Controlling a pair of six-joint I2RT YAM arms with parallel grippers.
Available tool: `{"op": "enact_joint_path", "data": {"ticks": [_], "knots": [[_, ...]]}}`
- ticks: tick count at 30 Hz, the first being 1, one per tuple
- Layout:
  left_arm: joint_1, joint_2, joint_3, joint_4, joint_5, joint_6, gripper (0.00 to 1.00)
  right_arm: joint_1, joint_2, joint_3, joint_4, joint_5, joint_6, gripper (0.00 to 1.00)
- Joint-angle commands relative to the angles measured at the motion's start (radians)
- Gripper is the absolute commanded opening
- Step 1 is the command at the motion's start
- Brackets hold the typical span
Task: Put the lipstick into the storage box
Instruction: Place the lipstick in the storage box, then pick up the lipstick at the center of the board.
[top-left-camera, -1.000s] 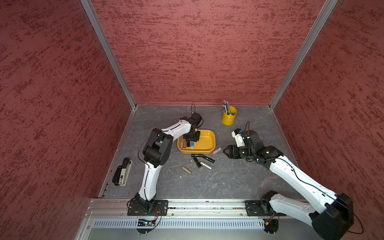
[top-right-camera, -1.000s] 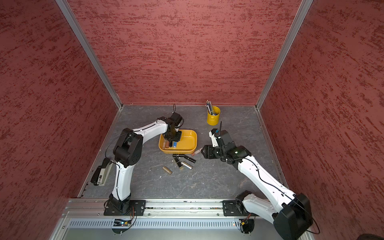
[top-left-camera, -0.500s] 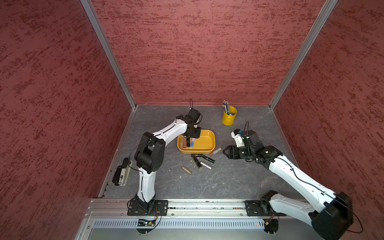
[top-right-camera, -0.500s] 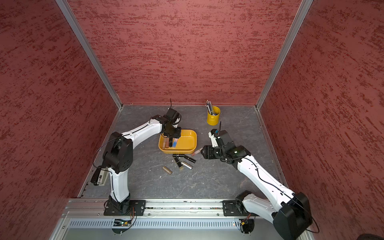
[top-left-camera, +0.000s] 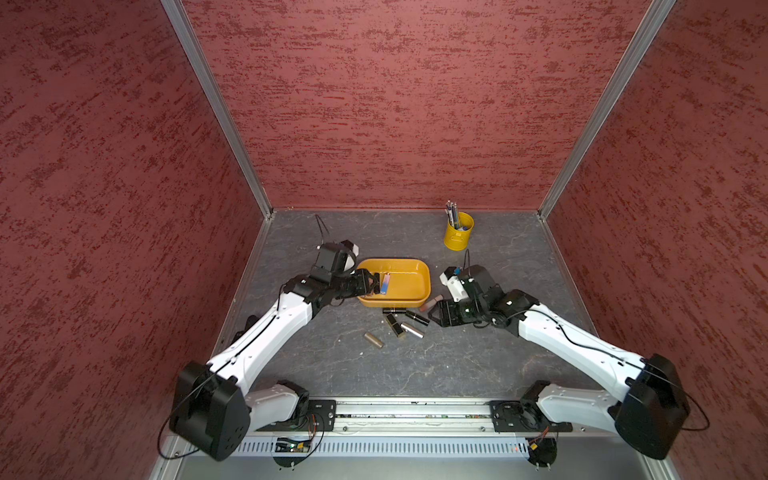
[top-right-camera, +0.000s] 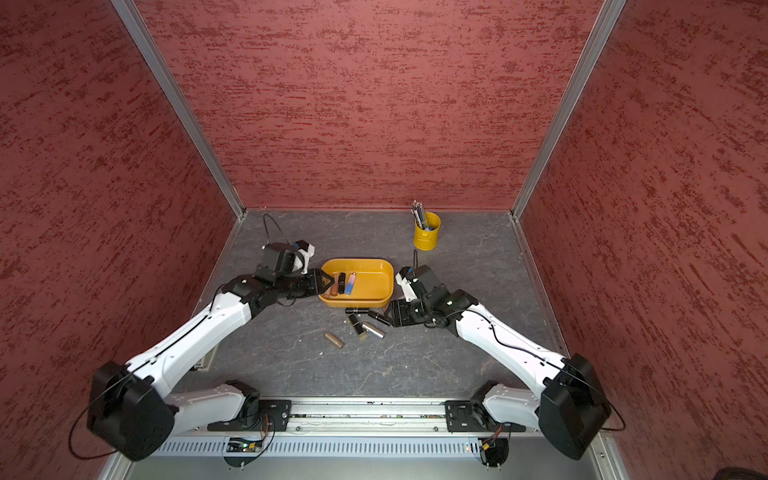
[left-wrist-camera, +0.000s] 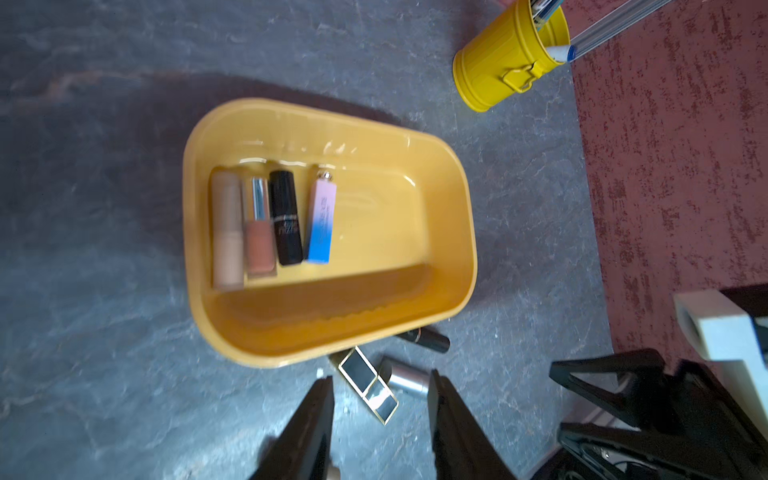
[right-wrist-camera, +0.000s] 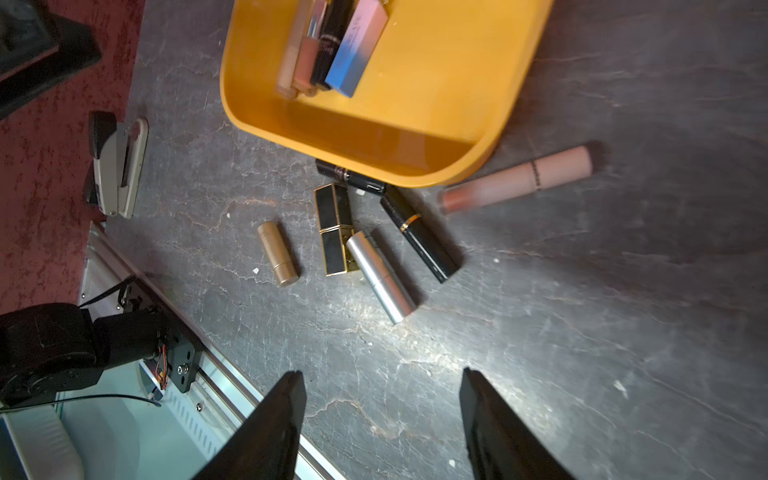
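Loads of bare table (top-left-camera: 415, 365) up front, walls well back. Left gripper (top-left-camera: 372, 286) held high at the storage box (top-left-camera: 399, 302) left end, jaws a bit apart, empty. Right gripper (top-left-camera: 434, 318) raised beside the loose lipsticks (right-wrist-camera: 365, 245), jaws wide, empty. Four lipsticks (left-wrist-camera: 274, 224) lined up inside the box, six loose along its front edge.

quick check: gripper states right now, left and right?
Left gripper: open, holding nothing.
Right gripper: open, holding nothing.
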Motion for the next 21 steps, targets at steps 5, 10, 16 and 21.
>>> {"op": "enact_joint_path", "data": {"ticks": [5,10,16,21], "knots": [[0.054,-0.316,-0.159,-0.041,0.017,-0.111,0.44,0.201,0.215,0.157,0.071,0.054,0.011,0.63],[0.078,-0.448,-0.223,-0.091,-0.016,-0.145,0.46,0.335,0.412,0.32,0.01,0.117,-0.041,0.63],[0.09,-0.58,-0.256,-0.172,-0.096,-0.178,0.47,0.399,0.574,0.458,-0.049,0.166,-0.082,0.62],[0.111,-0.646,-0.245,-0.243,-0.114,-0.165,0.49,0.416,0.656,0.52,-0.092,0.21,-0.106,0.59]]}}
